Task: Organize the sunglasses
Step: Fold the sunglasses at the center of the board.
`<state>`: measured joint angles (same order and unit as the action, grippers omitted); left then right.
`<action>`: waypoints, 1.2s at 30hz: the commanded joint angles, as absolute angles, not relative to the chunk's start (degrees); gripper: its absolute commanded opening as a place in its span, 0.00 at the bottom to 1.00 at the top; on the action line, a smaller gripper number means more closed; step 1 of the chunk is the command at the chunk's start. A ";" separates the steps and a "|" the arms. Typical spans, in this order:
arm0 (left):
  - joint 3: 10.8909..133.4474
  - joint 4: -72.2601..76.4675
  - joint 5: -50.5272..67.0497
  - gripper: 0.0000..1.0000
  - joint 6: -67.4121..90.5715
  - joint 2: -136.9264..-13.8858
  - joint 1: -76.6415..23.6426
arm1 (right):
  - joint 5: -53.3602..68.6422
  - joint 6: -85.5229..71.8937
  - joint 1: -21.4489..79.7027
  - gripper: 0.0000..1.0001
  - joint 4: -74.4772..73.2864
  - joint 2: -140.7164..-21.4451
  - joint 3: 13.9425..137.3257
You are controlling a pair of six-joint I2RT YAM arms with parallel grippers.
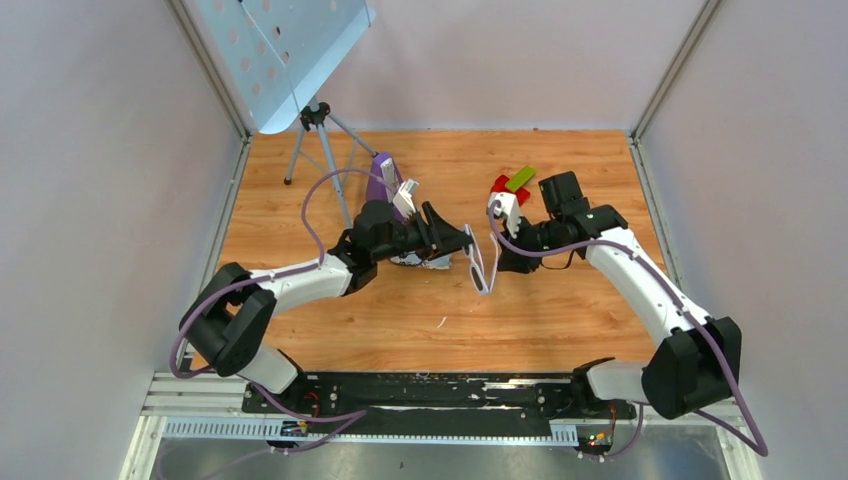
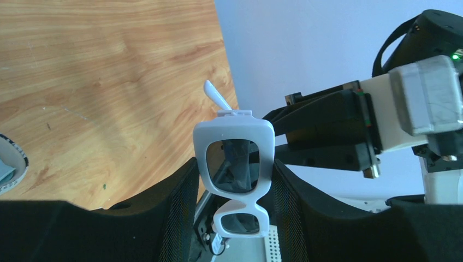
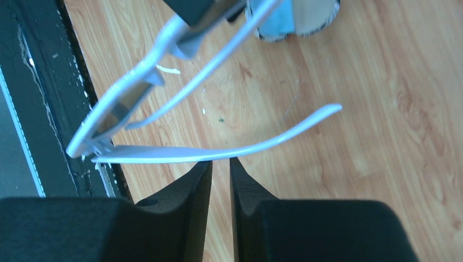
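Observation:
The sunglasses (image 1: 482, 270), with a white frame and dark lenses, hang in the air between the two arms over the middle of the table. My left gripper (image 1: 462, 243) is shut on them. In the left wrist view the front frame (image 2: 262, 136) stands on end between my left gripper's (image 2: 235, 164) fingers. My right gripper (image 1: 505, 243) faces them from the right. In the right wrist view its jaws (image 3: 220, 162) are nearly closed and empty, and one unfolded white arm (image 3: 164, 154) lies across their tips. The second arm is also unfolded.
A flag-printed case (image 3: 306, 19) with a light blue cloth (image 3: 278, 16) in it lies on the wood below the left gripper. Red and green blocks (image 1: 515, 182), a purple object (image 1: 380, 175) and a tripod (image 1: 320, 130) stand at the back. A black rail (image 1: 430, 385) lines the front edge.

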<state>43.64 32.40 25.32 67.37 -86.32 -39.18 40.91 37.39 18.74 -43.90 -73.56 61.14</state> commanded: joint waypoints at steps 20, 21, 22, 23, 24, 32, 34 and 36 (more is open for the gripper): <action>41.66 42.19 26.64 0.21 72.79 -90.69 -39.38 | 43.43 28.33 24.67 0.27 -38.17 -75.69 63.03; 41.40 42.46 26.53 0.21 73.23 -90.66 -39.41 | 41.01 28.17 24.54 0.27 -38.91 -75.75 63.52; 41.13 42.61 26.30 0.21 73.56 -90.51 -39.38 | 38.78 28.91 24.40 0.27 -40.05 -75.57 64.11; 40.99 42.35 26.00 0.21 73.64 -90.24 -39.39 | 36.32 29.73 23.89 0.27 -41.25 -75.32 64.75; 41.01 41.48 25.50 0.21 73.46 -89.82 -39.38 | 34.24 30.25 23.26 0.28 -42.38 -74.86 65.48; 41.33 28.62 10.31 0.21 72.82 -84.36 -39.38 | 18.96 36.94 19.51 0.57 -46.92 -70.29 71.39; 41.59 26.61 6.07 0.21 74.11 -83.39 -39.43 | 15.66 39.52 19.59 0.58 -47.29 -70.41 73.42; 41.68 25.25 2.04 0.21 75.47 -82.47 -39.38 | 13.50 42.37 20.03 0.58 -47.52 -70.73 75.92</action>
